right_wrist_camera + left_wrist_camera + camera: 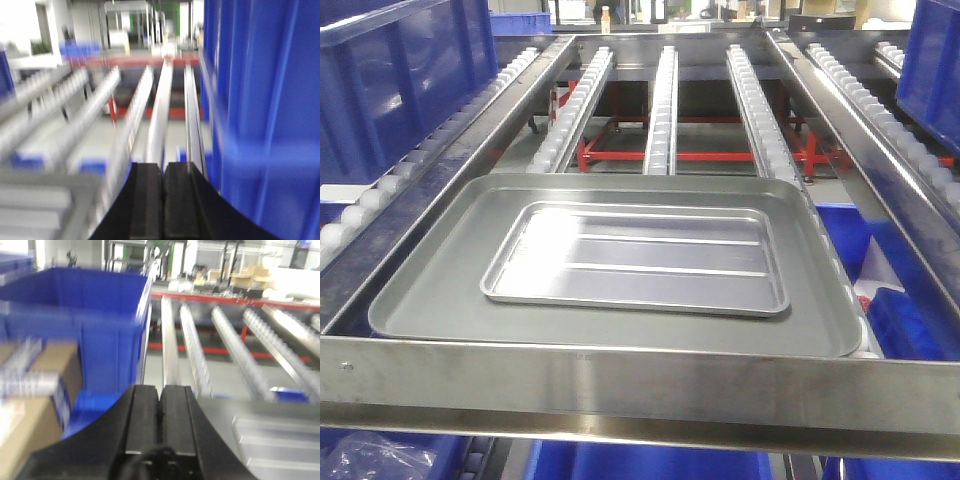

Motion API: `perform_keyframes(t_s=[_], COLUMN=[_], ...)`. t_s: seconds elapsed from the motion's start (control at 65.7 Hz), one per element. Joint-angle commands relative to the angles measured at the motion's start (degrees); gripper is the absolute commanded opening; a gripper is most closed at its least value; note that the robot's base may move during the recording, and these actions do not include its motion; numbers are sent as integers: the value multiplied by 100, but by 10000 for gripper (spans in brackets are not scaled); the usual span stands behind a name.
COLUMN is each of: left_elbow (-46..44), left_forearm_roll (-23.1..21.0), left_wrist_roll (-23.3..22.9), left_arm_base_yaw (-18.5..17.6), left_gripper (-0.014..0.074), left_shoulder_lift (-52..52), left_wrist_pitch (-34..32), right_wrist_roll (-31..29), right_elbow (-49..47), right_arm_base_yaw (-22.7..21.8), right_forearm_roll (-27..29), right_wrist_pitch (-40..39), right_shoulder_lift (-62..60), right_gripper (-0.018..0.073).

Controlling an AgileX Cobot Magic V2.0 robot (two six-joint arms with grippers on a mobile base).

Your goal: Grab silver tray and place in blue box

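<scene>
Roller conveyor rack (665, 100) fills most of the front view: 5 or so rails of white rollers running away from cam, a steel cross bar (640, 385) along the near edge, red frame (700, 155) underneath. Blue box (390, 80) sits on the L side of the rack, ribbed wall & thick rim showing; L wrist cam sees it too (90, 330), blurred, w/ a cardboard carton (30, 405) in front of it at lower L. A 2nd blue crate (930, 70) stands on the R side, and fills the R half of the R wrist view (265, 100). More blue bins below the rack, can't make out contents. Big dull grey tray (430, 290) lies flat on the rollers at the near end, against the cross bar. Silver tray (640, 255) rests inside it, roughly centred, rim up, 2 long ridges across its base, glare on its L part; well apart from both blue crates, nothing touching it. L gripper (160, 390): black pads pressed together, nothing between them, held over the rack's near L edge beside the blue box. R gripper (163, 167): pads closed up w/ only a thin seam, also empty, next to the R crate wall. Both wrist views are motion-blurred.
</scene>
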Motion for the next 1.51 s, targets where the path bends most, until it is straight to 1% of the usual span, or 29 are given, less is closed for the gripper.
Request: perform_keyframes(t_s=[0.0,0.091,0.137,0.167,0.228,0.319,0.38,0.411,0.456,0.487,0.502,0.532,0.578,0.654,0.745,0.791,0.852,0.913,0.989,1.095,1.141,1.187,1.248,1.293,1.339,1.384,1.445,1.491], left_elbow=[-1032,-1881,-2264,-2457,-2699,-2907,-2998,-3032,-3093,-3122,-3152,-3191,-3282,-3477,-3786,-3915,-3986,-4095,-4346,-4820,-5006,-5188,-5417,-5632,-5800,-5984,-6311,-6543], left_forearm_roll=[31,20,-5,-29,-59,-167,-386,-561,-839,-1020,-1189,-1340,-1656,-1969,-2323,-2378,-2576,-2614,-2480,-2044,-1800,-1463,-838,-378,-46,293,803,1088], left_wrist_roll=[12,201,303,334,349,478,596,749,1007,1183,1355,1500,1666,1687,1688,1786,1797,1797,1797,1705,1416,995,383,-125,-470,-792,-1401,-1803], left_arm_base_yaw=[-22,-22,-22,-22,-22,-22,-22,-22,-38,-70,-116,-184,-376,-749,-1368,-1639,-1954,-2096,-2213,-2259,-2259,-2259,-2259,-2259,-2259,-2273,-2315,-2351], left_gripper=[-105,-102,-102,-99,-71,40,162,222,270,283,286,284,284,284,280,266,244,243,243,242,242,242,242,242,242,242,242,242], left_shoulder_lift=[445,1105,1459,1704,2135,2755,3171,3385,3615,3743,3875,4000,4271,4650,5170,5385,5691,5999,6449,7058,7329,7588,7938,8175,8370,8601,8903,9129], left_wrist_pitch=[296,1118,1365,1463,1500,1514,1514,1514,1514,1514,1514,1514,1514,1563,1591,1528,1300,1282,1659,2190,2279,2332,2454,2586,2728,2941,3277,3532], right_wrist_roll=[40,40,40,40,40,40,40,40,40,40,40,40,40,40,40,40,40,40,80,132,232,359,625,949,1157,1286,1417,1487], right_elbow=[-823,-1513,-1747,-1885,-2075,-2272,-2386,-2440,-2552,-2620,-2699,-2783,-2966,-3253,-3675,-3863,-4087,-4315,-4680,-5149,-5324,-5476,-5668,-5790,-5873,-5949,-6034,-6111], right_arm_base_yaw=[-5,-5,-5,-5,-5,99,306,443,715,875,1048,1227,1604,2127,2706,2900,3090,3168,3168,3136,3086,3023,2895,2795,2711,2642,2565,2554], right_forearm_roll=[0,0,0,0,0,0,0,0,0,0,0,0,0,0,0,0,31,91,254,253,253,253,248,248,248,248,248,240], right_wrist_pitch=[-105,272,333,347,373,398,405,413,446,471,494,514,521,583,756,814,824,971,1565,2373,2606,2757,2949,3071,3135,3156,3170,3179], right_shoulder_lift=[231,764,1121,1300,1693,2263,2621,2802,3100,3295,3416,3589,3961,4539,5342,5704,6165,6541,7031,7593,7847,8053,8296,8471,8627,8745,8919,9053], right_gripper=[49,51,64,88,167,316,403,426,443,445,446,446,446,446,446,446,446,446,446,445,445,441,422,417,417,417,417,417])
